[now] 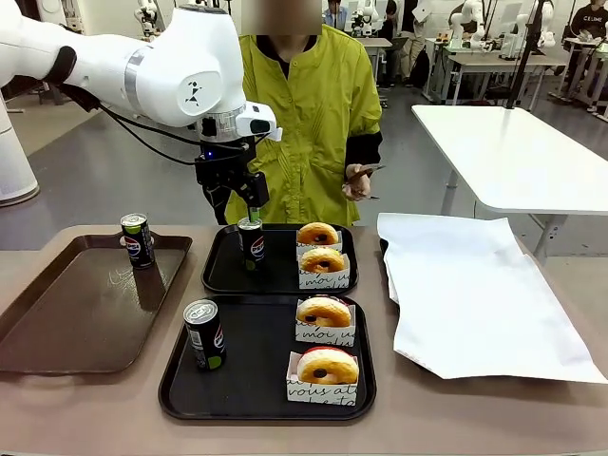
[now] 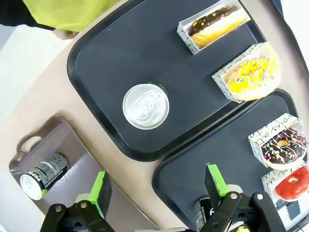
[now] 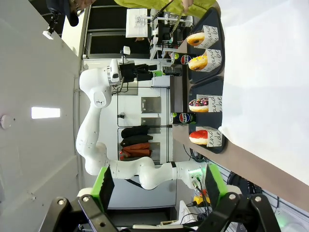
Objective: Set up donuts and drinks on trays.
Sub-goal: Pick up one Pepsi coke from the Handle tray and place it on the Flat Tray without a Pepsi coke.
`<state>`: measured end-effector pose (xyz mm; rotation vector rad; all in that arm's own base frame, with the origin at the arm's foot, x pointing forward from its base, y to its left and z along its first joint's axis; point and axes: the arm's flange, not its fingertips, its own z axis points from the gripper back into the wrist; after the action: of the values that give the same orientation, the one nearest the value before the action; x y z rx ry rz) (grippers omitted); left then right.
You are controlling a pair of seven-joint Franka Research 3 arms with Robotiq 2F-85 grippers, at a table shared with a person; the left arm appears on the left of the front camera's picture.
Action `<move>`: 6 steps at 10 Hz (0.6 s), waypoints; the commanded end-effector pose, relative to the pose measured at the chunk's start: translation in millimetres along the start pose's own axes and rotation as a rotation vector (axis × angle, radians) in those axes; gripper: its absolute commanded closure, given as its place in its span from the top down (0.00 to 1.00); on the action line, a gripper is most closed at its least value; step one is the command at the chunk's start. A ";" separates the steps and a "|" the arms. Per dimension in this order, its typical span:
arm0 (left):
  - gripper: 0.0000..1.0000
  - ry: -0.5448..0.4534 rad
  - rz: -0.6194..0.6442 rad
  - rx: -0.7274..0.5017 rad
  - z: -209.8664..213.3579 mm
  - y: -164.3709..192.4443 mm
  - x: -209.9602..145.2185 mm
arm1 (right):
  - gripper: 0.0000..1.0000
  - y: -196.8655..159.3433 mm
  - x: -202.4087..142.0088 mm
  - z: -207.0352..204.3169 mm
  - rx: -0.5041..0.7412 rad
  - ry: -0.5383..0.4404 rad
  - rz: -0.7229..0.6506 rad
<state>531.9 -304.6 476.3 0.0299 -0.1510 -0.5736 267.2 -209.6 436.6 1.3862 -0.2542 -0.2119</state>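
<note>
At nine o'clock we see a soda can (image 1: pixel 138 239) standing on the brown tray (image 1: pixel 57 323). Our left gripper (image 1: pixel 237 203) hangs wide open just above the can (image 1: pixel 251 243) on the far black tray (image 1: pixel 223 275). The near black tray (image 1: pixel 256 380) holds another can (image 1: pixel 204 334). Toward three o'clock, two sleeved donuts (image 1: pixel 318 235) sit on each black tray. Our right gripper (image 3: pixel 157 186) stands wide, holding nothing.

You see a white table (image 1: pixel 513 152) right of the tan tabletop (image 1: pixel 494 408); beyond the white table, grey floor (image 1: pixel 123 180) and more workbenches (image 1: pixel 475 66).
</note>
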 end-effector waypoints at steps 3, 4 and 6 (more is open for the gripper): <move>1.00 0.002 0.000 0.000 -0.3 0.2 -0.2 | 1.00 -0.2 0.0 -0.7 0.022 -0.010 0.011; 1.00 0.016 0.015 -0.066 4.6 9.8 -13.4 | 1.00 -0.2 0.0 -0.7 0.022 -0.010 0.011; 1.00 -0.001 0.009 -0.138 46.7 24.6 -63.1 | 1.00 -0.2 0.0 -0.7 0.022 -0.010 0.011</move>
<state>517.5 -281.9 496.6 -0.0614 -0.1222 -0.5566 267.2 -209.6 436.4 1.3863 -0.2539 -0.2122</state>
